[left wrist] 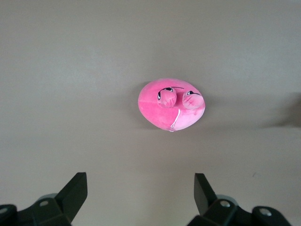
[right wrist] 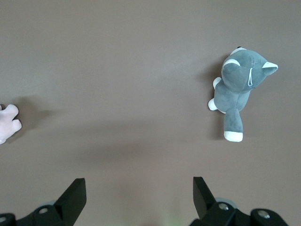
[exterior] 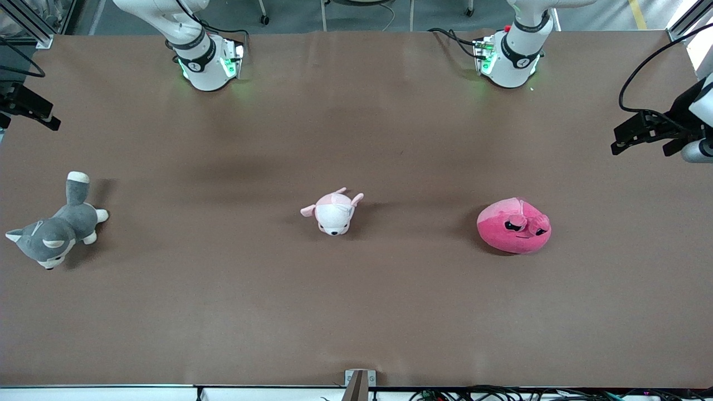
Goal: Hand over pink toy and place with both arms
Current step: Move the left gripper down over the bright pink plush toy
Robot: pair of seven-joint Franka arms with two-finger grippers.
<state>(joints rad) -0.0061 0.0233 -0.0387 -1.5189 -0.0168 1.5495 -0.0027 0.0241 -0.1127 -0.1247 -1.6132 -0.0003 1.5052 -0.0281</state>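
Observation:
The pink toy point(exterior: 513, 226), a round hot-pink plush with black droopy eyes, lies on the brown table point(exterior: 356, 312) toward the left arm's end. In the left wrist view it point(left wrist: 171, 104) lies alone on the table, well below the camera. My left gripper point(left wrist: 140, 181) is open and empty, high over the table beside the toy. My right gripper point(right wrist: 139, 184) is open and empty, high over bare table between the two other plush toys. Both hands are at the edges of the front view; the arms' bases point(exterior: 203, 58) point(exterior: 512, 55) show there too.
A small pale pink-and-white puppy plush point(exterior: 334, 213) lies at the table's middle; its paw shows in the right wrist view point(right wrist: 7, 123). A grey-and-white husky plush point(exterior: 53, 231) point(right wrist: 240, 89) lies at the right arm's end. My black grippers jut in at both ends.

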